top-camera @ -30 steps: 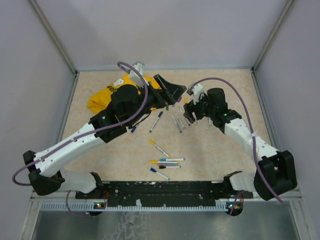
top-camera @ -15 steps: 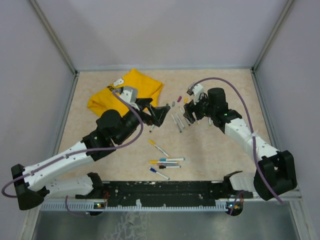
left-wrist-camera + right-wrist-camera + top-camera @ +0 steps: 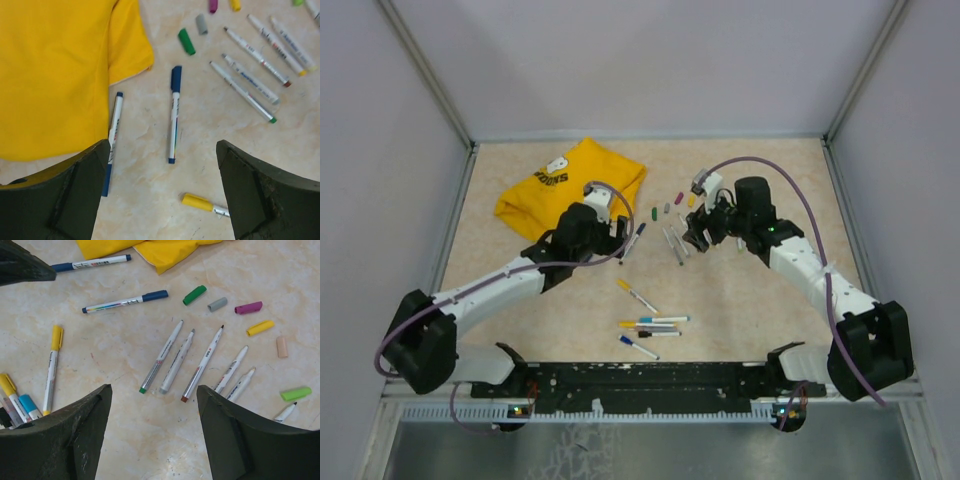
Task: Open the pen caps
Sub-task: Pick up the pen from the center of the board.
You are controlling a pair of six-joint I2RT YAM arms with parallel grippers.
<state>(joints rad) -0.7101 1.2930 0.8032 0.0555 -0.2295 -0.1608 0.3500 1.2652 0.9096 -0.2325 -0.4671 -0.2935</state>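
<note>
Lying just ahead of gaping left pincer (image 3: 161, 167), blue-capped pen (image 3: 173, 116)

Six loose pen caps (image 3: 194, 295), six uncapped pens (image 3: 161, 358), about seven capped pens (image 3: 125, 302), one yellow T-shirt (image 3: 535, 200)

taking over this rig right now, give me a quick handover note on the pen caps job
Left gripper: open and empty, hovering over two blue-capped pens beside the yellow shirt.
Right gripper: open and empty, above the uncapped pens.
Done: about six pens are uncapped and lie in a rough row. Their loose caps are scattered just beyond them.
Left: the two blue-capped pens, plus a cluster of about five capped pens closer to the robot.
</note>
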